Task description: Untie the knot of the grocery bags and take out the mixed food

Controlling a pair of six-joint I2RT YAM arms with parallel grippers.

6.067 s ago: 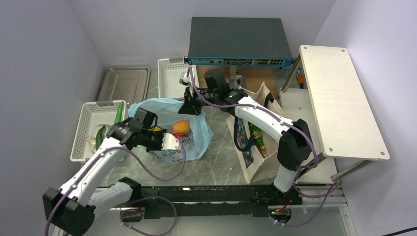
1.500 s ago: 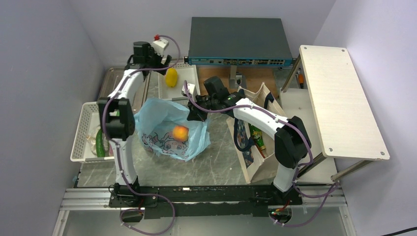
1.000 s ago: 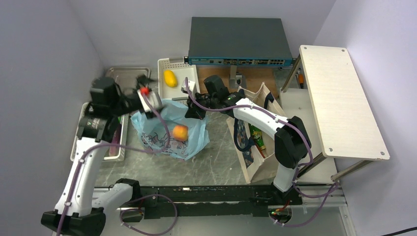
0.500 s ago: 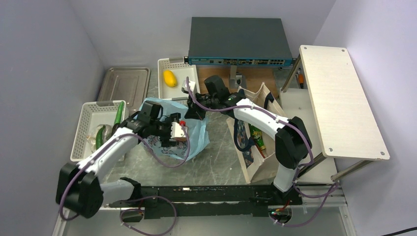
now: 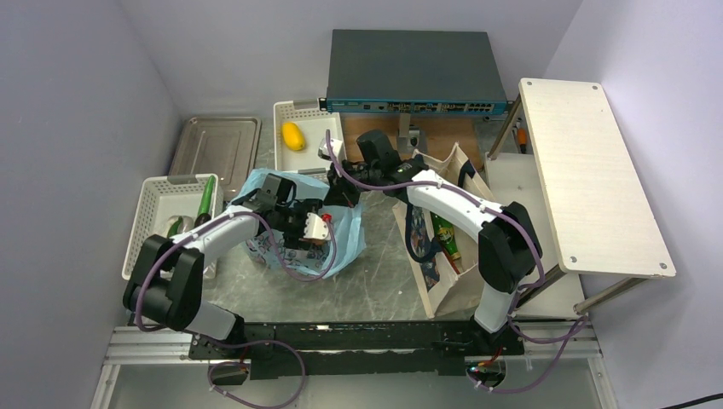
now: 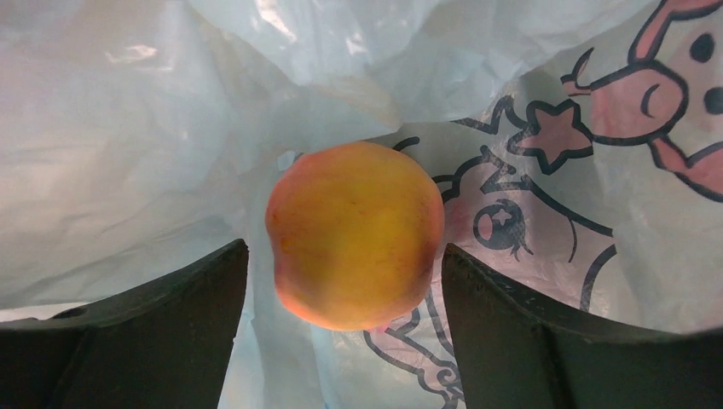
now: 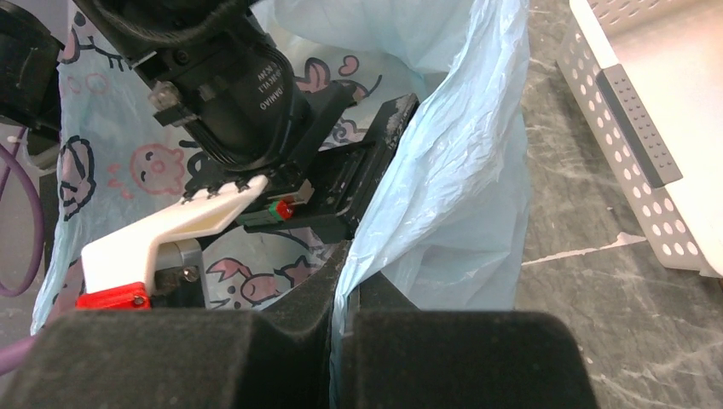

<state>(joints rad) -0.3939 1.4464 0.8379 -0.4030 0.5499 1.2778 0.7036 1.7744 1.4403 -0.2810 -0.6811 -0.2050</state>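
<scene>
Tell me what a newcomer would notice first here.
A round orange-yellow fruit fills the left wrist view, sitting inside the light-blue bag between the open left jaws. Mid-table, the right jaws pinch the bag's rim. A yellow fruit lies in the white basket at the back.

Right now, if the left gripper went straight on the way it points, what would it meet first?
The orange fruit, centred between the left gripper's open fingers and lying on the blue bag. Only plastic shows behind it. Contact looks close, though depth is unclear.
</scene>
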